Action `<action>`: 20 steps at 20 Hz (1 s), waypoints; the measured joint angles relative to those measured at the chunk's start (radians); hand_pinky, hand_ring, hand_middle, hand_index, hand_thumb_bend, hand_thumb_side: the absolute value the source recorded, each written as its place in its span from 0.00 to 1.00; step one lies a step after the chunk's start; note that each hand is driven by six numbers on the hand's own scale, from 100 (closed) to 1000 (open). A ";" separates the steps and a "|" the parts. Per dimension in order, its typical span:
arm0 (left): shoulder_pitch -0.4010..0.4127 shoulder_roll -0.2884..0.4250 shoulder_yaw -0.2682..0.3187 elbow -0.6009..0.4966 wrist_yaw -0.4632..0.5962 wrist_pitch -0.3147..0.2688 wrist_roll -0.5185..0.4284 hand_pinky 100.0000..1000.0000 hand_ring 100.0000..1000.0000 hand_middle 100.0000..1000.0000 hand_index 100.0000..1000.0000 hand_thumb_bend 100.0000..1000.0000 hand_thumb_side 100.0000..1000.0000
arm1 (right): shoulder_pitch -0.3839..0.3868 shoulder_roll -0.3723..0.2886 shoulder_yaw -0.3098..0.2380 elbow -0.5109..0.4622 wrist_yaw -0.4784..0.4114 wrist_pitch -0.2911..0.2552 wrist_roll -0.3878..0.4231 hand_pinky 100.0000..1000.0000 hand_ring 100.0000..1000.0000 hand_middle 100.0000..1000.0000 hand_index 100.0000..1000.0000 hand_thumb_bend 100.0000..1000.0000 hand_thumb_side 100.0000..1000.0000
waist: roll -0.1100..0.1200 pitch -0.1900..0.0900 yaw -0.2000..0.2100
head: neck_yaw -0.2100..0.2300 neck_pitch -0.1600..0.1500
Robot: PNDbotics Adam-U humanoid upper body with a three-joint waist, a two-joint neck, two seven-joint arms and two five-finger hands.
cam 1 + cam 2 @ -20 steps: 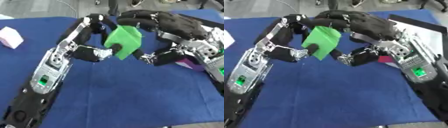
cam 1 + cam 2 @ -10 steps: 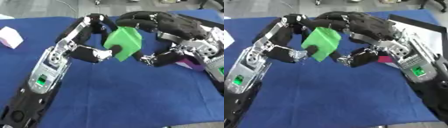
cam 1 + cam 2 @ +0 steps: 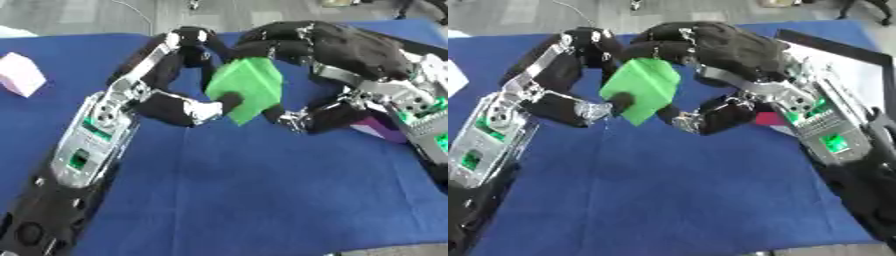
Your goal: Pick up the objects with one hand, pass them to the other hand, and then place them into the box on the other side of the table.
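Both hands, left hand [image 3: 179, 102] and right hand [image 3: 710, 55], grasp green block [image 3: 247, 94]; pink block [image 3: 19, 74] only fully visible in left eye view.

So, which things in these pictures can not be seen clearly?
- Magenta object, left eye view: mostly hidden behind the right hand.
- Pink block, left eye view: blurred; cut by the left edge in the right eye view.
- Green block: far side hidden by both hands' fingers; left hand.
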 measured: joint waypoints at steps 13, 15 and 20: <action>-0.014 -0.005 0.020 0.006 -0.035 -0.023 0.040 0.58 0.42 0.38 0.62 0.87 0.29 | 0.008 0.003 0.010 0.001 0.085 0.020 -0.207 0.49 0.61 0.19 0.12 0.00 0.00 | 0.000 0.000 -0.005 | 0.000 0.000; -0.014 -0.011 0.021 0.013 -0.046 -0.029 0.056 0.59 0.43 0.40 0.63 0.95 0.35 | 0.011 0.006 0.010 0.001 0.093 0.025 -0.220 0.48 0.60 0.19 0.12 0.00 0.00 | 0.000 0.000 -0.006 | 0.000 0.000; -0.014 -0.022 0.032 0.030 -0.076 -0.040 0.103 0.60 0.45 0.43 0.65 1.00 0.41 | 0.013 0.008 0.004 0.006 0.107 0.034 -0.238 0.48 0.59 0.18 0.11 0.00 0.00 | 0.000 0.000 -0.007 | 0.001 0.000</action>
